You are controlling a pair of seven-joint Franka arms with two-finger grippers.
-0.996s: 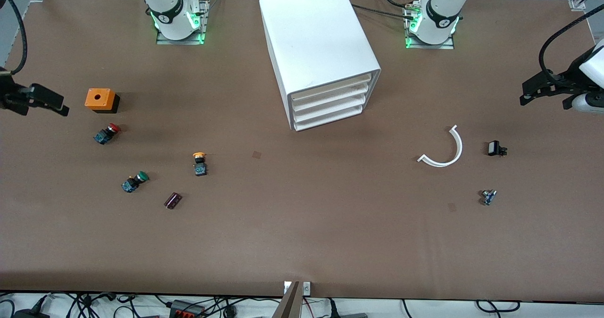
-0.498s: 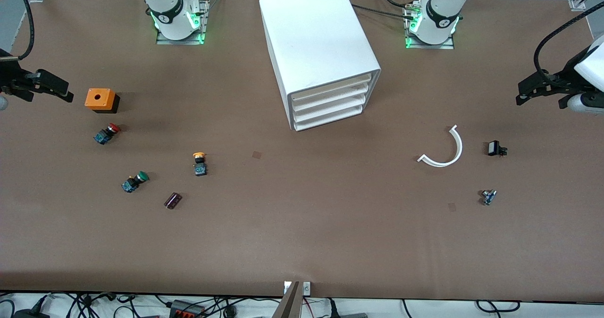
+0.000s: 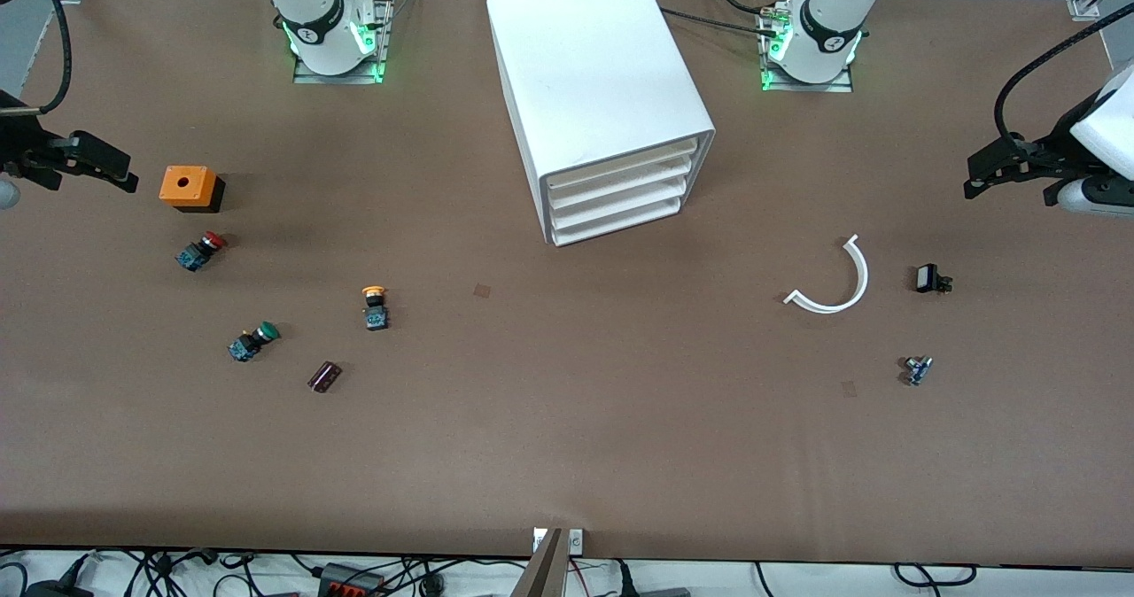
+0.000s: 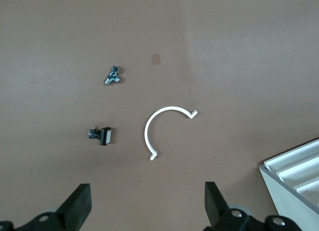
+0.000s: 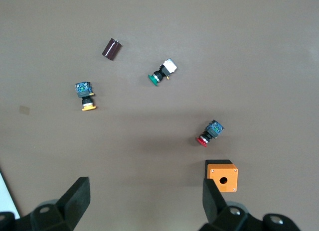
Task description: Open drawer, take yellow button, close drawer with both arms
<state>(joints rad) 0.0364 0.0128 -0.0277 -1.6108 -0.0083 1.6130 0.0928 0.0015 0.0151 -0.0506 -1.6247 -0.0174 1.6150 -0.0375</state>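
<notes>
The white cabinet (image 3: 602,92) stands at the middle of the table between the arms' bases, and its uppermost drawer (image 3: 625,161) is shut. The button (image 3: 375,306) with the yellow-orange cap lies on the table toward the right arm's end; the right wrist view shows it as well (image 5: 85,95). My right gripper (image 3: 93,172) hangs open and empty over that end's edge, beside an orange box. My left gripper (image 3: 1010,188) hangs open and empty over the left arm's end. Both wrist views show wide-spread fingers, left (image 4: 148,203) and right (image 5: 144,198), with bare table between them.
Near the button lie an orange box (image 3: 188,187), a red-capped switch (image 3: 200,250), a green-capped switch (image 3: 252,340) and a dark cylinder (image 3: 324,376). Toward the left arm's end lie a white curved strip (image 3: 833,282), a small black part (image 3: 932,279) and a small metal part (image 3: 917,369).
The right gripper has shifted a little toward the robots' side of the table. The left gripper has crept slightly toward the cabinet. Both stay open; nothing on the table moved.
</notes>
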